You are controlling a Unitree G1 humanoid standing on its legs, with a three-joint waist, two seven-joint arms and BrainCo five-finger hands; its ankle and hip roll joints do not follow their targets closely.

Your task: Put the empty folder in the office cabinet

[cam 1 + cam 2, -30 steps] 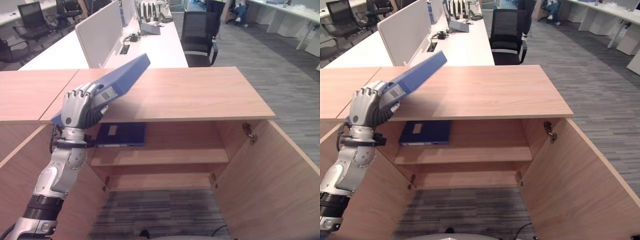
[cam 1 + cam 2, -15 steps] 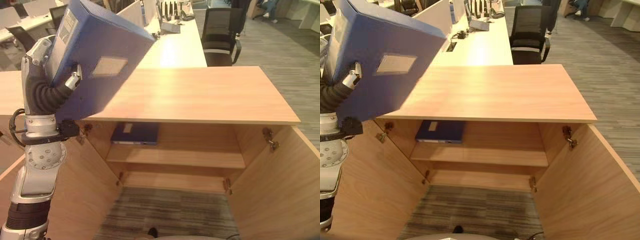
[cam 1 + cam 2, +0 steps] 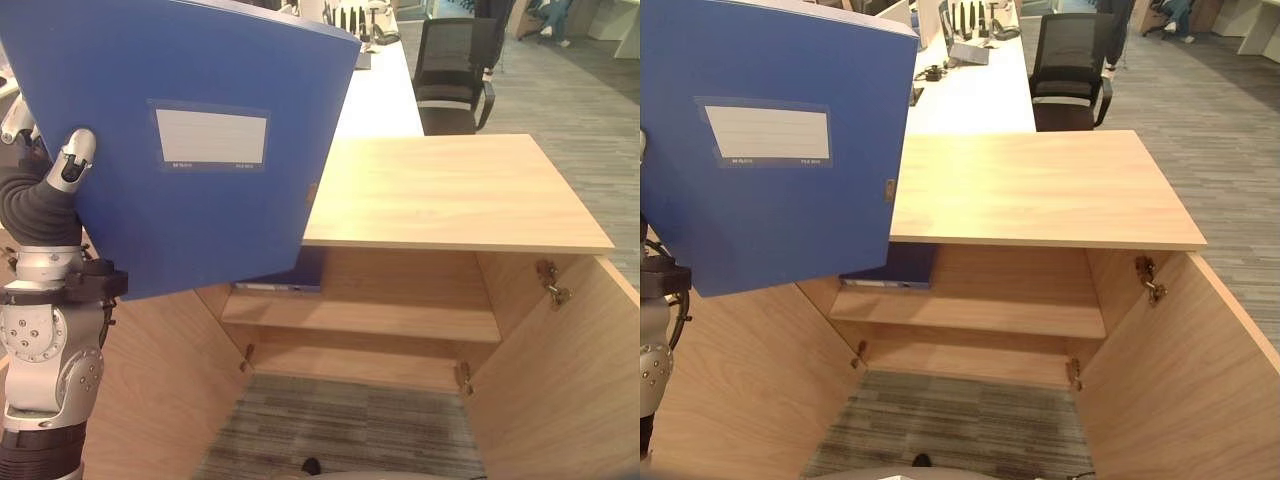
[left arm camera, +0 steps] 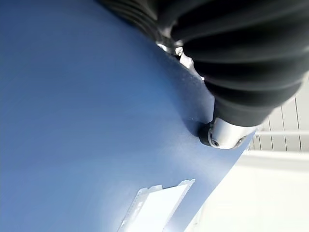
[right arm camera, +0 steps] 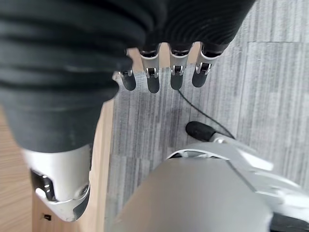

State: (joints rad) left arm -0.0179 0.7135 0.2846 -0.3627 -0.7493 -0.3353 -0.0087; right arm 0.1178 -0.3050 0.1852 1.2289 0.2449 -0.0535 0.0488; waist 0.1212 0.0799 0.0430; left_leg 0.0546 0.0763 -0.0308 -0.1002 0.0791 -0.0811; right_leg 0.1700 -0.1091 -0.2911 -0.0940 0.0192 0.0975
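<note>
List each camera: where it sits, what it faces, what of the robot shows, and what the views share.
Left eye view: on the head, looking down at the open cabinet; left hand grips the blue folder.
Right eye view: beside it, same scene; folder, a second folder on the shelf.
Left wrist view: along the left hand, against the folder; thumb pressed on it.
Right wrist view: along the right hand, facing the carpet; fingers relaxed.
Shared: the folder.
</note>
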